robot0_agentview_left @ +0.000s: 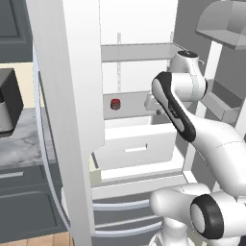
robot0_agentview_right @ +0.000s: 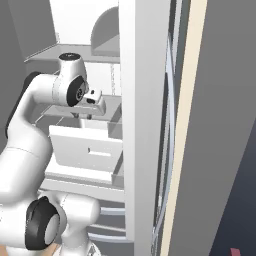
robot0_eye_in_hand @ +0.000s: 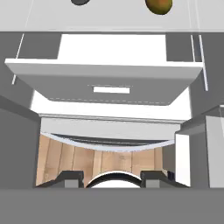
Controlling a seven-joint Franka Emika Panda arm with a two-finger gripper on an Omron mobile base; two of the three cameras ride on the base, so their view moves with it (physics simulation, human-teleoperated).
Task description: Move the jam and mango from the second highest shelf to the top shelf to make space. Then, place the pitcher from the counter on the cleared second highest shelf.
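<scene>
Jaws (robot0_eye_in_hand: 112, 179) low in hand view, tips apart with nothing between; arm poised in front of the second highest shelf (robot0_agentview_left: 132, 106), where jam (robot0_agentview_left: 115, 104) and mango (robot0_eye_in_hand: 158, 5) sit well apart. Step in hand: first pick, likely mango; next calls for advancing, then closing on it. No legible writing or labels.

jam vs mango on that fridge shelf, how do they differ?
The jam is a squat dark-red jar with a flat lid; the mango is a rounded fruit, orange-brown with a green tinge. In the hand view the mango looks broader than the jam. Both sit apart on the second highest shelf, untouched.
</scene>
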